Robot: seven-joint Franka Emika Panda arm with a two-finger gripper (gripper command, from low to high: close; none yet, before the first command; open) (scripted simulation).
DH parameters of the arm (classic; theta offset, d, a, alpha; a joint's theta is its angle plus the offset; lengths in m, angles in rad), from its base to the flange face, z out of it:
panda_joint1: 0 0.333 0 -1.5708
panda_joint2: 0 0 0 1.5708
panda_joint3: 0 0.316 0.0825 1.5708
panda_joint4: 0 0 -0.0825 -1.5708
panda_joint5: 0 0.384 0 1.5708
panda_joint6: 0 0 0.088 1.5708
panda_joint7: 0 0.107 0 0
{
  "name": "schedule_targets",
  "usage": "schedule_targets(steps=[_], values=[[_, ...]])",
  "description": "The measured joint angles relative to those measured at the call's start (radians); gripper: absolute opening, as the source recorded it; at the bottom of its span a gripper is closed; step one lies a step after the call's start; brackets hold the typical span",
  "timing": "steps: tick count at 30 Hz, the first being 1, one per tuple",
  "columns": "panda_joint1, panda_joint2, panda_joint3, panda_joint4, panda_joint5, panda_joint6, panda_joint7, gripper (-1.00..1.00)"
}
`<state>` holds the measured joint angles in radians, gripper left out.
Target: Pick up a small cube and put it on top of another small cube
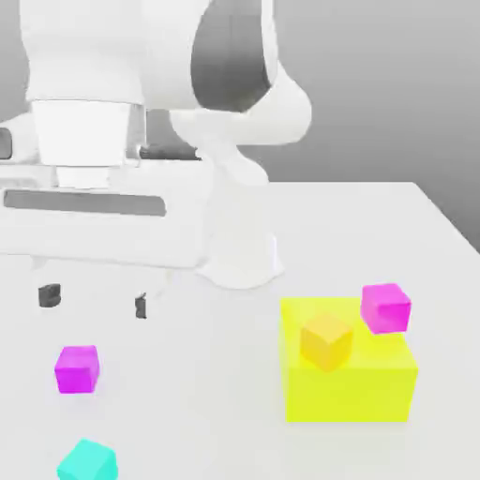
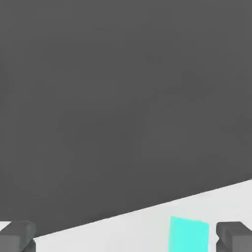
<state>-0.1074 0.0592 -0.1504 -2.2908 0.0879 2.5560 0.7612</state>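
One arm (image 1: 169, 84), white, bulked across the upper part of the exterior view, hand (image 1: 94, 225) held level and low over the table (image 1: 375, 225). Two dark fingertips (image 1: 49, 296) hung below the hand, well apart: gripper (image 1: 94, 301) wide open, nothing between the jaws. Pointed down toward the table, clear of every block.

Cyan cube (image 1: 87, 461) sat on the table near the exterior view's lower left corner, in front of the gripper, apart from it. Seen also from the hand view as a cyan patch (image 2: 188, 234) on the white surface, near one fingertip (image 2: 235, 235), untouched.

Orange cube (image 1: 326, 340) appeared to rest on the yellow block (image 1: 349, 380), toward the exterior view's right, tilted. One magenta cube (image 1: 385, 307) beside it at the block's far corner. Second magenta cube (image 1: 77, 368) on the table between gripper and cyan cube.
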Motion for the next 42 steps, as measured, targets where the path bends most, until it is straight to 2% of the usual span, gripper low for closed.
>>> schedule_targets(steps=[8,12,13,20,25,32,42], values=[[-0.055,0.291,-0.017,0.005,0.040,0.091,-0.020,0.00],[-0.088,0.436,0.017,0.033,0.077,0.190,-0.048,0.00],[-0.094,0.461,0.024,0.038,0.083,0.209,-0.052,-1.00],[-0.095,0.462,0.024,0.038,0.083,0.209,-0.052,-1.00],[-0.061,0.304,-0.003,-0.003,0.035,0.094,-0.026,-1.00],[0.049,0.050,0.104,-0.137,-0.022,-0.023,-0.119,-1.00],[0.251,-0.312,0.230,-0.334,-0.036,-0.185,-0.311,-1.00]])
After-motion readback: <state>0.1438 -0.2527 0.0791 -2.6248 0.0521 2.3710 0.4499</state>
